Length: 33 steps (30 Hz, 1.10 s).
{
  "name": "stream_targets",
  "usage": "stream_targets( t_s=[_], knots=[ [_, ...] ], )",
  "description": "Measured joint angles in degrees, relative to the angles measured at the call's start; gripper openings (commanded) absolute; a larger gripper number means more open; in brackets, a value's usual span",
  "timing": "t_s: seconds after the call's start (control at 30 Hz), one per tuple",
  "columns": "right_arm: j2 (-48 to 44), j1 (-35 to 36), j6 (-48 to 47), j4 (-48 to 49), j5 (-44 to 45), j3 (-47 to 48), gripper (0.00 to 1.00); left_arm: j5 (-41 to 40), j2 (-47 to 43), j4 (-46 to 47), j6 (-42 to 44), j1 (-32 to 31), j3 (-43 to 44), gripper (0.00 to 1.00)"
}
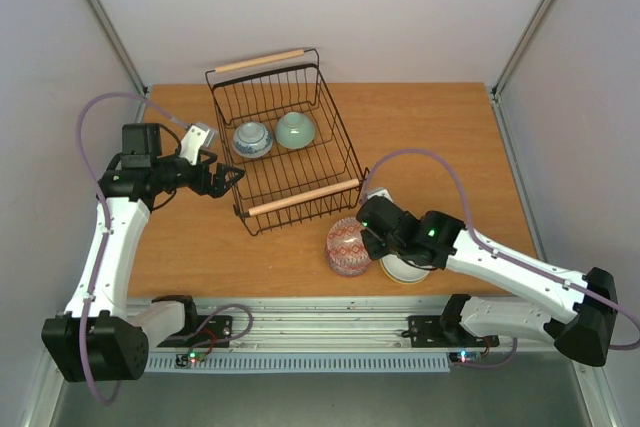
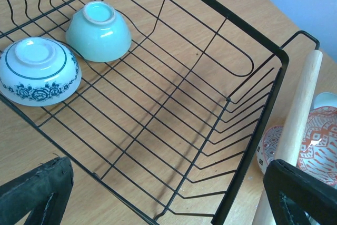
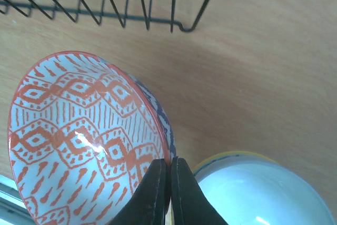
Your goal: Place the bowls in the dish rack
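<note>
Black wire forms the dish rack (image 1: 285,147) at the upper middle of the top view. Two bowls lie upside down inside it: a blue-and-white bowl (image 1: 252,139) and a mint green bowl (image 1: 296,130) just beside it. Your right gripper (image 3: 168,164) is pinched almost closed on the rim of the red-patterned bowl (image 3: 79,135) (tipped up on edge), just below the rack in the frame. A cream bowl (image 3: 253,193) sits right beside it. Your left gripper (image 2: 168,169) gapes wide, holding nothing, at the rack's left edge.
</note>
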Motion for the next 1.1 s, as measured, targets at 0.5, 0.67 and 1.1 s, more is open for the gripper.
stream_targets(
  t_s=[0.5, 0.67, 1.1],
  knots=[
    [3.06, 0.13, -13.57, 1.55, 0.2, 20.63, 0.01, 4.35, 0.0, -2.27, -0.09, 0.0, 0.87, 0.99],
    [10.6, 0.28, -19.47, 4.09, 0.22, 27.76, 0.01, 6.84, 0.0, -3.78, -0.42, -0.02, 2.84, 1.0],
    [29.0, 0.26, -30.58, 8.15, -1.05, 44.78, 0.01, 10.95, 0.0, -5.86, -1.33, -0.09, 4.24, 1.0]
  ],
)
